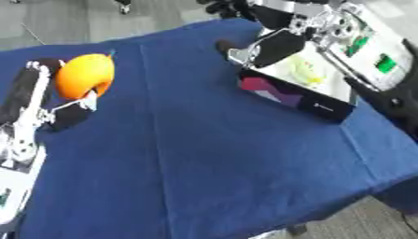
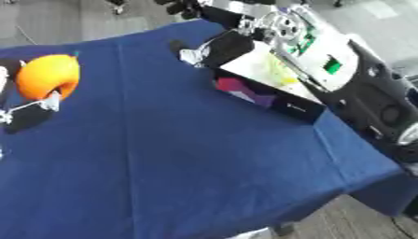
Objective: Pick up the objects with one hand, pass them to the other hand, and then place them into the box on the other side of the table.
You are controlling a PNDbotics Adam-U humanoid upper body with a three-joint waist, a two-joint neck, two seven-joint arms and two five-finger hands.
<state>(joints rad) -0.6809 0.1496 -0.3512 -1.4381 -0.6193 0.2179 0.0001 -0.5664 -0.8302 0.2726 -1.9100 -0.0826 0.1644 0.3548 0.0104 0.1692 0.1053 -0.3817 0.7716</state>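
Note:
An orange round fruit (image 1: 84, 74) is held up at the far left, above the blue table. My left hand (image 1: 32, 93) is shut on it, black fingers behind and the thumb (image 1: 73, 114) under its lower edge. At the right stands the box (image 1: 302, 100), with a black side wall bearing a magenta picture and a pale inside. A yellow-green thing (image 1: 306, 70) lies in it. My right hand (image 1: 277, 46) hangs over the box's far left corner, fingers relaxed, holding nothing.
The blue cloth (image 1: 204, 154) covers the whole table and drops off at the front right corner (image 2: 392, 186). Grey floor shows beyond it. My right forearm (image 2: 326, 51), with its green lights, lies along the box's far side.

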